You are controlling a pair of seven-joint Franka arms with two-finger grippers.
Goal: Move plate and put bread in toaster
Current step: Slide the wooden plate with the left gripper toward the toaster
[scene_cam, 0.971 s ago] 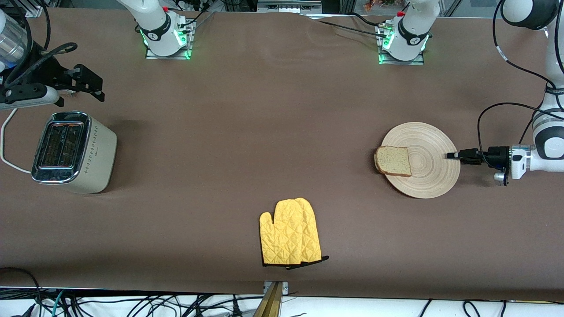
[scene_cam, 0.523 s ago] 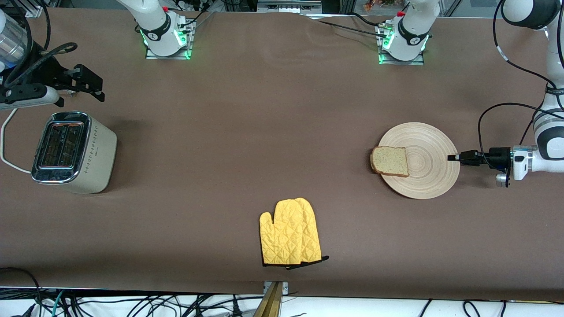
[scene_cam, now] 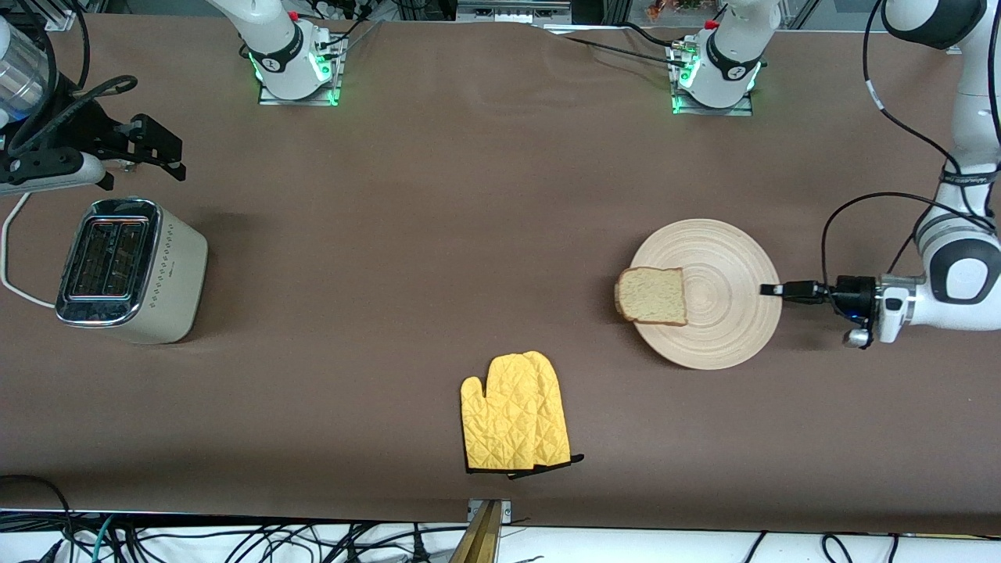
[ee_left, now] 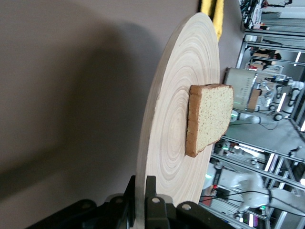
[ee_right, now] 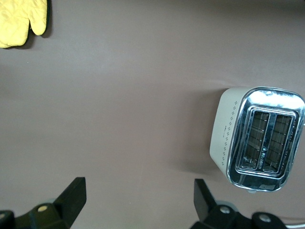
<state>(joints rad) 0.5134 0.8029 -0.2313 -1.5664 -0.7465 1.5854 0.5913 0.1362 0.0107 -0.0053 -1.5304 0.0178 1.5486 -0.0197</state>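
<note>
A large round plate of pale wood with ring grooves is held up off the brown tabletop, at mid-height of the front frame, toward the left arm's end. On the part of the plate that faces the right arm's end rests a roughly square slice of light brown speckled bread with a darker crust. One edge of the slice juts a little past the plate's rim.

The left pincer reaches in above the tabletop and is closed on the plate's rim, at the edge away from the bread. In the left wrist view its black fingers clamp the plate from both faces, with the bread lying past the plate's centre.

A cream-beige two-slot toaster with a shiny chrome top stands upright at the right arm's end, at mid-height of the frame. Both its slots are empty and a white cord runs from it. The right pincer waits in the upper corner of the frame, higher in the picture than the toaster. Its jaws are spread wide and hold nothing. The right wrist view shows it over bare tabletop beside the toaster.

A yellow quilted oven mitt lies flat low in the frame at mid-width, nearer to the front camera than the plate and well apart from it.
</note>
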